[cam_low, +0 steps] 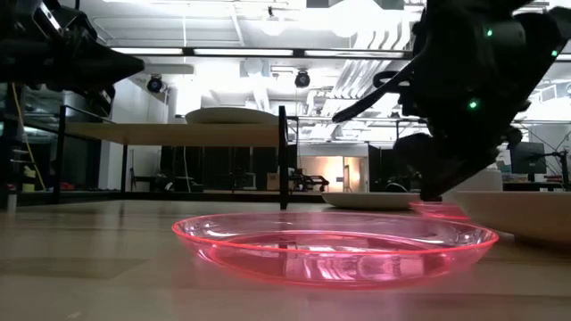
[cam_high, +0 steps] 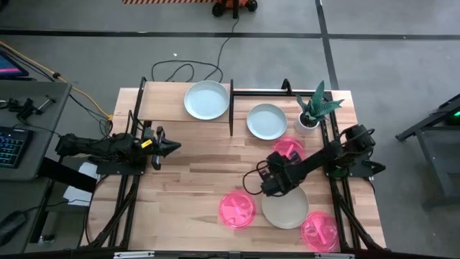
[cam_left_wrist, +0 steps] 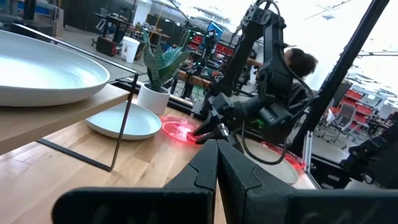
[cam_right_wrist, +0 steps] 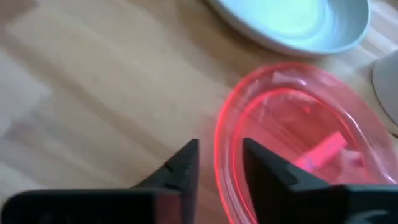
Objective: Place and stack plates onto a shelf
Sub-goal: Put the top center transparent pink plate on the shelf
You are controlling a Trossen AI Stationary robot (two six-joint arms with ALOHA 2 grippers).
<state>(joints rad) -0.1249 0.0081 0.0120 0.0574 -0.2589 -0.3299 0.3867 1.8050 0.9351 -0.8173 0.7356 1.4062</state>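
Observation:
The shelf (cam_high: 172, 109) stands at the table's far edge with one pale blue plate (cam_high: 207, 99) on it. A second pale blue plate (cam_high: 267, 121) lies on the table right of the shelf. Three pink plates lie on the table: one near the pot (cam_high: 290, 147), one near the middle (cam_high: 237, 210) and one at the near right (cam_high: 319, 232). A cream plate (cam_high: 285, 208) lies between the last two. My right gripper (cam_right_wrist: 219, 155) is open, low over the table, with the near rim of the pink plate (cam_right_wrist: 292, 124) by the pot between its fingers. My left gripper (cam_high: 172, 146) is shut and empty, above the table's left side. My right gripper stands with one finger (cam_right_wrist: 183, 165) outside the pink plate's near rim (cam_right_wrist: 221, 134) and the other (cam_right_wrist: 264, 165) over its inside, coming at a slant from the table's right side. I cannot tell whether the fingers touch the rim. The plate lies flat on the table.
A small white pot with a green plant (cam_high: 310, 115) stands just right of the pale blue plate on the table. The shelf's black posts (cam_high: 231, 108) rise beside that plate. Bare tabletop lies between the two arms (cam_high: 201, 173).

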